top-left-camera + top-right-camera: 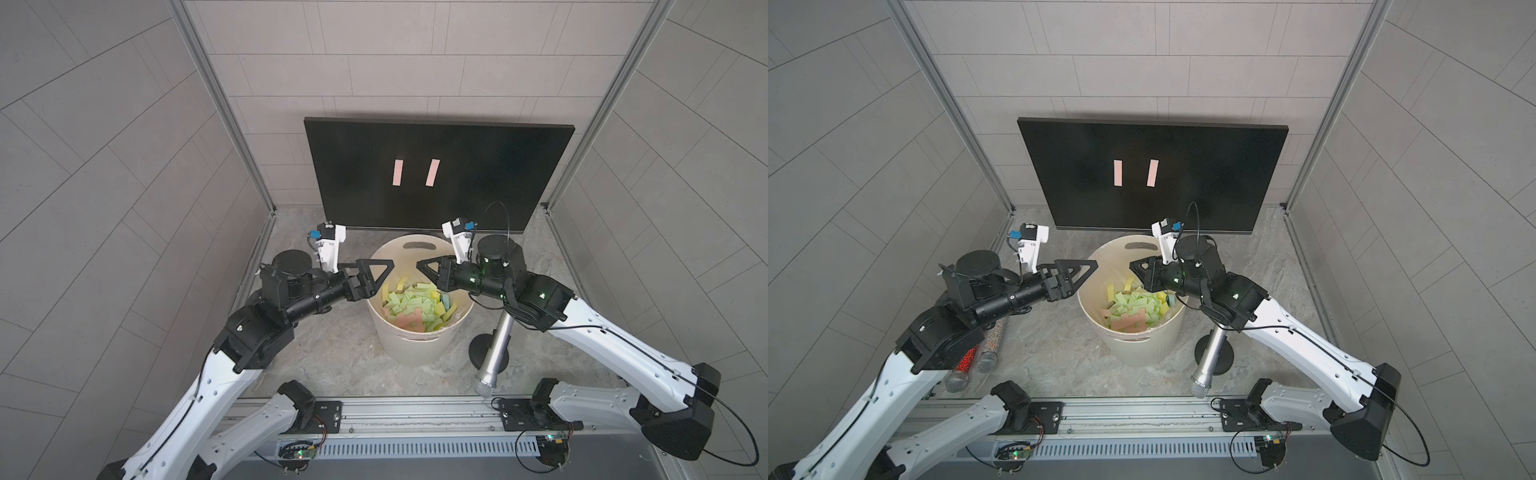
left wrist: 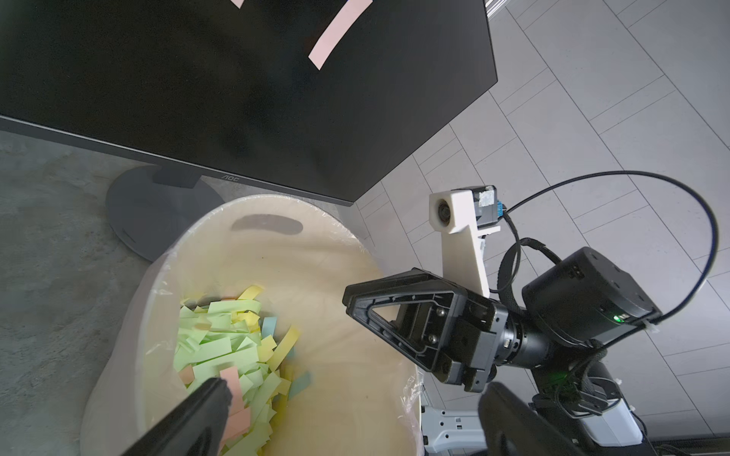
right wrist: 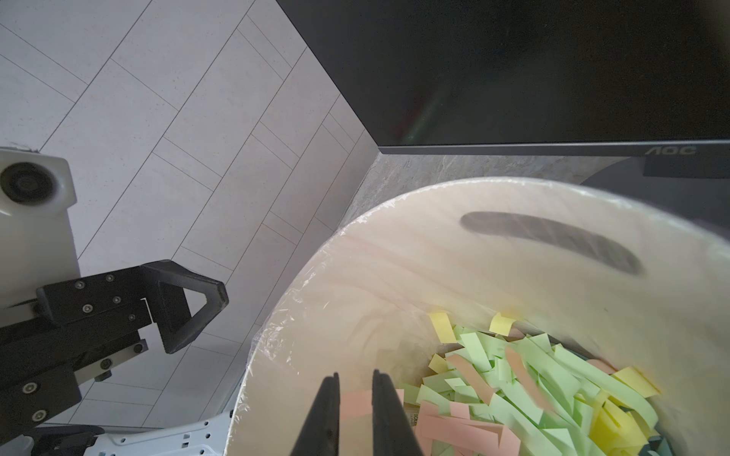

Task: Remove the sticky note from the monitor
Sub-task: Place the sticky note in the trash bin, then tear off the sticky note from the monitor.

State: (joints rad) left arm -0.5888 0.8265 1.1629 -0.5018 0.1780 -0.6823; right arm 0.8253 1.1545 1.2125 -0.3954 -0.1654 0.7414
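- rail (image 1: 415, 409) at the front edge carries both arm bases; silver microphone (image 1: 496, 345) leans on a round black stand just right of the bucket (image 1: 415, 353)
- left claw (image 1: 380, 276): wide open, empty, over the bucket's left rim
- right claw (image 3: 355, 377): over the bucket's right side, fingers parted by a narrow gap; pink strip (image 3: 355, 406) shows in that gap, can't tell if it's gripped
- bucket is cream, lined with clear film, holds loose green, yellow and pink paper strips (image 1: 415, 307)
- monitor (image 1: 457, 166) stands behind the bucket at the back of the desk (image 1: 332, 353), screen dark
- two pink notes stuck mid-screen, apart: upright sticky note (image 1: 397, 173), tilted sticky note (image 1: 432, 172)
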